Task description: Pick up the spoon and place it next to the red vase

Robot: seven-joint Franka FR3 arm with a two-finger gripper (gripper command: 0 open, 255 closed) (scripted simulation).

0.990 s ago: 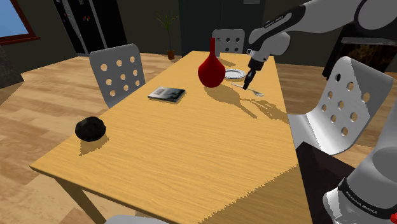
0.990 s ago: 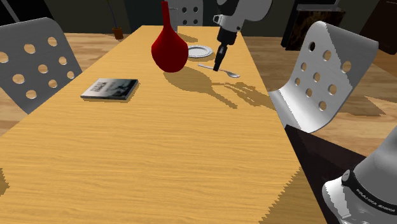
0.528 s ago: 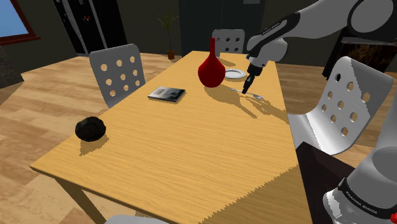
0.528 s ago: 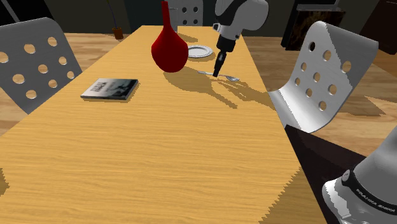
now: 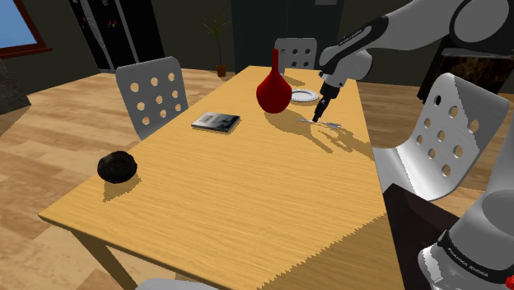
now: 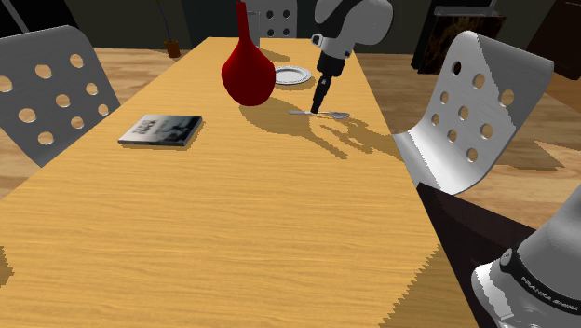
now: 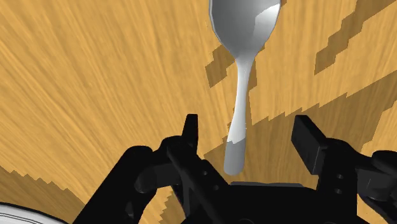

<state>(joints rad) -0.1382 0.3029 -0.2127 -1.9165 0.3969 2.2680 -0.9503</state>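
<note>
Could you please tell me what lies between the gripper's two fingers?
The handle of the spoon lies between the fingers of the open gripper, touching neither, as the wrist view shows.

**Fig. — Outer appearance of the Franka arm (image 5: 428, 21) and its pincer (image 5: 318, 118).**

The links were smooth, rounded tubes rendered white to pale grey, shaded darker on their undersides, with dark joints between them. The lower link (image 5: 498, 202) was thick and bulbous; beneath it ran a black band (image 5: 465, 257) printed with small white lettering, too small to read. The wrist housing (image 5: 350, 45) was white to pale grey. The pincer was black throughout and tapered toward its tip. In the wrist view its body (image 7: 159, 184) showed matt black mouldings with ridges and small round recesses, and its two fingers (image 7: 310, 143) were blocky and square-tipped.
</note>
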